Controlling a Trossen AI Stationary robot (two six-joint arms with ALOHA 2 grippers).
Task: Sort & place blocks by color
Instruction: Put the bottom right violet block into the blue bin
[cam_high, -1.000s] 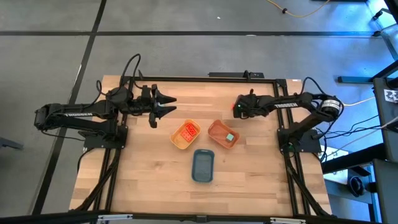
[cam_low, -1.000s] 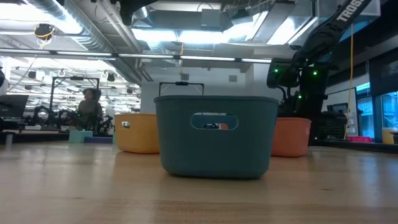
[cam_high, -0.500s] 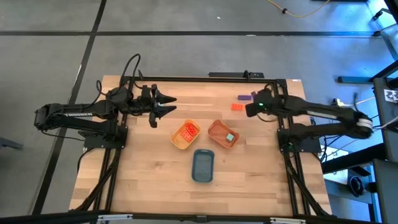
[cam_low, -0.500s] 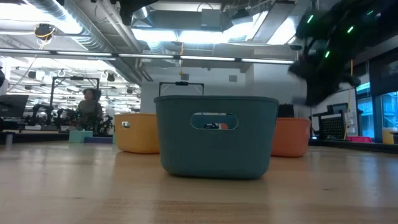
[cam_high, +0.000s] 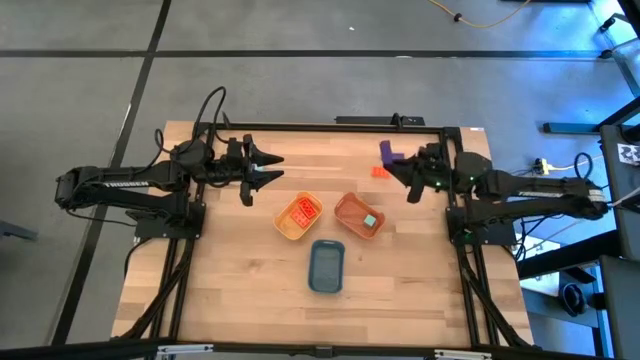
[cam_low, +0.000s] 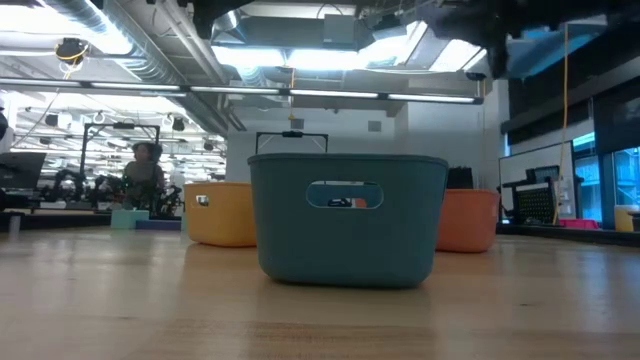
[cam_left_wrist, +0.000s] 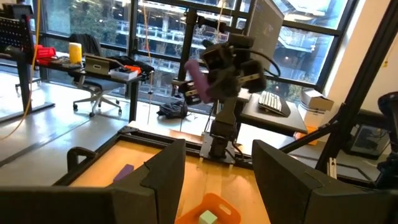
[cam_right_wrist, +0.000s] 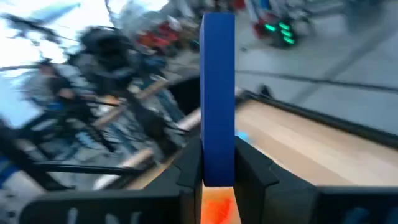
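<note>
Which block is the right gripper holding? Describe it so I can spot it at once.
Look at the table's far right corner, where the right gripper hangs. Shut in it is the purple block, upright. The red-orange block beside it lies loose on the wood.

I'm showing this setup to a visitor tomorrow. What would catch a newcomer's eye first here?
Probably the right gripper, raised near the table's far right corner and shut on a purple block, with a red-orange block lying on the wood beside it. Next, the three trays mid-table: the yellow tray holding red-orange blocks, the orange tray holding a teal block, and the blue tray nearest the front.
</note>
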